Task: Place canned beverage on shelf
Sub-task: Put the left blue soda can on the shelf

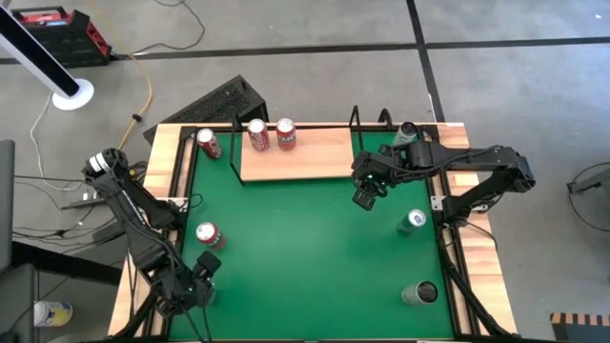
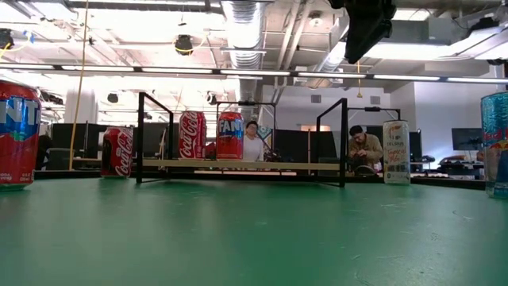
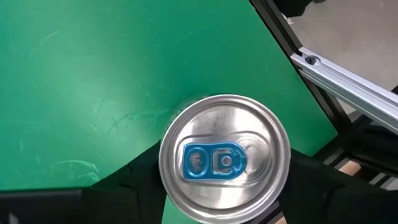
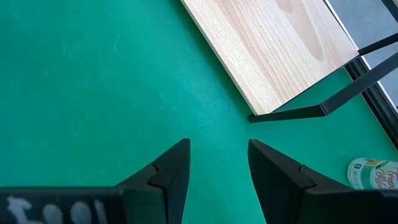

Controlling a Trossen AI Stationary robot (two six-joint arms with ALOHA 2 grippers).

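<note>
A canned beverage with a silver top and a blue tab (image 3: 224,158) stands upright on the green mat near the table's near left corner. It shows only in the left wrist view. My left gripper (image 3: 225,167) (image 1: 207,267) is shut on it and hides it from above. The shelf (image 1: 295,152) (image 2: 238,164) (image 4: 273,50) is a pale board on a black wire frame at the far edge. Two red cans (image 1: 272,134) stand on its left end. My right gripper (image 1: 365,197) (image 4: 217,162) hangs open and empty above the mat, by the shelf's right end. My left gripper pinches the can's body between its two fingers (image 3: 144,186), one on each opposite side just below the top rim (image 3: 164,165). The fingers slant steeply down from above. The can stands upright on the mat. Its wide top hides the touching spots.
A red can (image 1: 208,234) (image 2: 16,131) stands just beyond the left gripper. Another red can (image 1: 208,143) stands left of the shelf and a white one (image 1: 407,133) (image 2: 395,151) right of it. A blue can (image 1: 412,221) and a grey can (image 1: 419,292) stand at the right. People sit in the room behind.
</note>
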